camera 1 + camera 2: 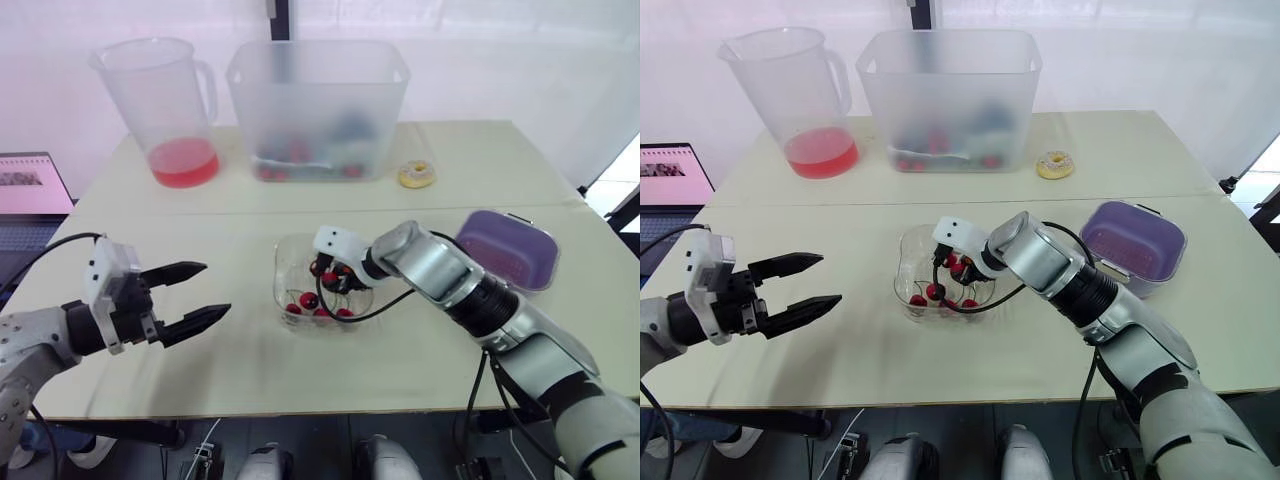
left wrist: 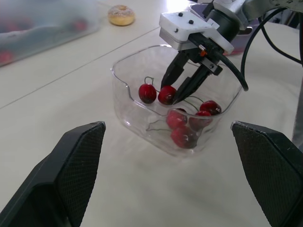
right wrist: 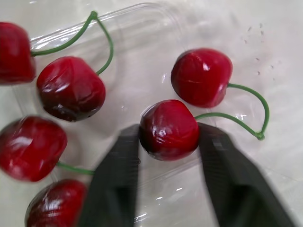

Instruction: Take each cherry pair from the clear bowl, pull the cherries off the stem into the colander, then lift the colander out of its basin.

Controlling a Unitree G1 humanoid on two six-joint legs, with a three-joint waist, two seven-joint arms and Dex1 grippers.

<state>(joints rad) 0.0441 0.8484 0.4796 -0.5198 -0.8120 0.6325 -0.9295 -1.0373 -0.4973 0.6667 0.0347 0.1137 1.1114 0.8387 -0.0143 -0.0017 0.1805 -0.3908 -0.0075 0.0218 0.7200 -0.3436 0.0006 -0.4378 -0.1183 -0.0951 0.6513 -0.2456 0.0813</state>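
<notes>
Your right gripper [image 2: 173, 93] is pinching one cherry of a cherry pair [image 3: 168, 129] inside the clear bowl [image 1: 282, 280], 9 o'clock of the colander [image 1: 500, 245]. Pair lies flat, stem heading to the right in the right wrist view. Left gripper [image 1: 216, 290] released.

The cream table [image 1: 250, 375] carries a jug [image 1: 165, 110], frosted tub [image 1: 318, 105], doughnut [image 1: 416, 174], clear bowl [image 1: 283, 272] and purple basin [image 1: 537, 262].

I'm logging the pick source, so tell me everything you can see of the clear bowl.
The clear bowl is see-through and plastic-looking, squarish with rounded corners. It stands upright on the cream table, holding several red cherries on green stems. The right gripper reaches inside it, closed on one cherry.
</notes>
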